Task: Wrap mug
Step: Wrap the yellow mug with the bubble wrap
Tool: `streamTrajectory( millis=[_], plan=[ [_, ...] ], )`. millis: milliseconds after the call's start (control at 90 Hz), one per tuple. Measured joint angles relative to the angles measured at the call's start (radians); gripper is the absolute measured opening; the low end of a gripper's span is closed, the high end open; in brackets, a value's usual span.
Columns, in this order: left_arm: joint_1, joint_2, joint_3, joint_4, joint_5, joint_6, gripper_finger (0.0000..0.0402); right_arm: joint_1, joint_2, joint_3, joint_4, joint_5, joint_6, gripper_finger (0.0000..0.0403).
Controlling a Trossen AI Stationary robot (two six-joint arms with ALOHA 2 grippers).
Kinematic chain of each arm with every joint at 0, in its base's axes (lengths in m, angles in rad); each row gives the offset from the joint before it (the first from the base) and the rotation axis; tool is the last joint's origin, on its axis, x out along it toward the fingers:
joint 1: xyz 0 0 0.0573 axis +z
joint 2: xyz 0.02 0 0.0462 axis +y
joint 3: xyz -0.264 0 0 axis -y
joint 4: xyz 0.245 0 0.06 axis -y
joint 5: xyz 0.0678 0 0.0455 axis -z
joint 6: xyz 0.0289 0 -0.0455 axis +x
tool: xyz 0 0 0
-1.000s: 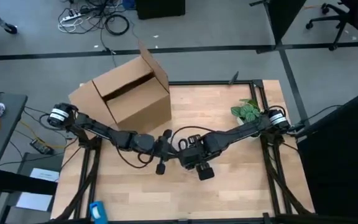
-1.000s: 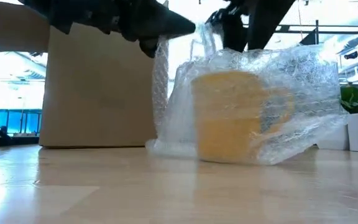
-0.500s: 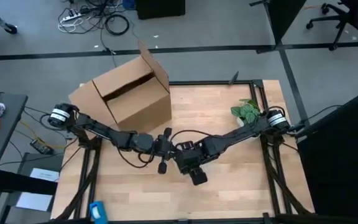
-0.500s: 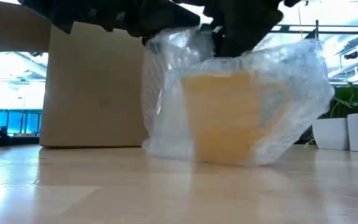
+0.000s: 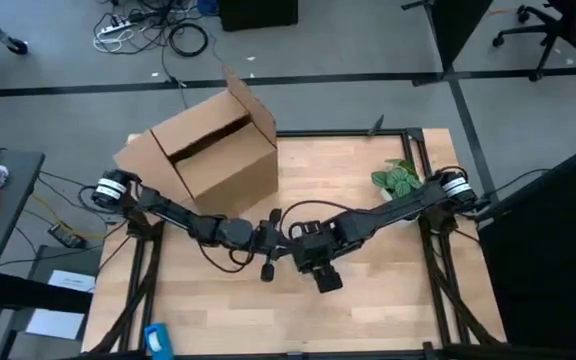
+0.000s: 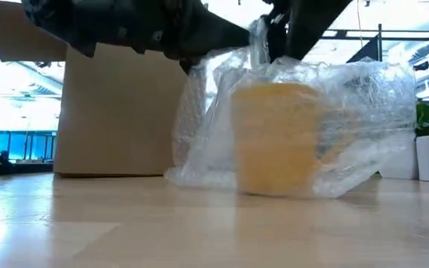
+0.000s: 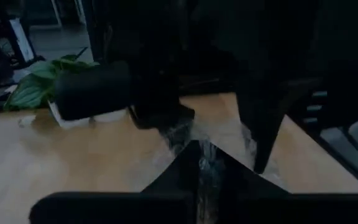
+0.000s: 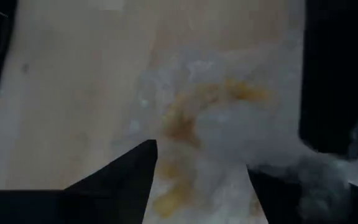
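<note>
Mug, seen from above, is hidden under my two grippers, which meet near the middle of the table: my left gripper reaches in from the left edge, my right gripper from the right, almost touching. A cardboard box with open flaps stands at the far left corner, and a small potted plant sits near the far right edge. From table height, the yellow-orange mug stands upright on the wood, wrapped loosely in the crinkly clear plastic sheet, with both my dark grippers just above it, pinching the sheet's gathered top; the box rises behind on the left. My left wrist camera shows my fingers pressed together on a strip of the plastic. My right wrist camera looks down on the mug blurred beneath the sheet; my fingers stand apart around the plastic, and I cannot tell whether they grip it.
</note>
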Motion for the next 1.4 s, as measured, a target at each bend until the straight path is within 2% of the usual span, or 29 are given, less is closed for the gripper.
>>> streamTrajectory(
  millis=[200,344,556,678,778,911,1133,1256,1400],
  plan=[
    [0.008,0.089,0.061,0.016,0.022,-0.005,0.0000,0.002,-0.062,0.000,-0.043,-0.003,0.045,0.0225],
    [0.009,0.155,0.140,0.011,0.094,-0.006,0.0000,0.005,-0.106,0.000,-0.102,-0.008,0.082,0.0225],
    [0.008,0.204,0.224,-0.163,0.139,-0.001,0.0000,0.002,-0.149,0.000,-0.178,0.093,0.116,0.0224],
    [0.011,0.213,0.251,-0.264,0.205,0.003,0.0000,0.002,-0.145,0.000,-0.171,0.198,0.103,0.0224],
    [0.017,0.212,0.262,-0.330,0.286,0.005,0.0000,0.001,-0.123,-0.018,-0.106,0.214,0.049,0.0224],
    [0.026,0.209,0.264,-0.378,0.349,0.005,0.0001,0.005,-0.110,-0.122,0.084,0.212,-0.028,0.0214],
    [0.055,0.177,0.261,-0.445,0.300,-0.024,0.0032,0.043,-0.105,-0.302,0.309,0.251,-0.035,0.0166],
    [0.080,0.125,0.256,-0.515,0.299,-0.004,0.0059,0.059,-0.109,-0.367,0.367,0.291,-0.015,0.0135],
    [0.097,0.025,0.255,-0.571,0.263,0.041,0.0094,0.075,-0.107,-0.399,0.372,0.268,0.000,0.0112]
  ],
)
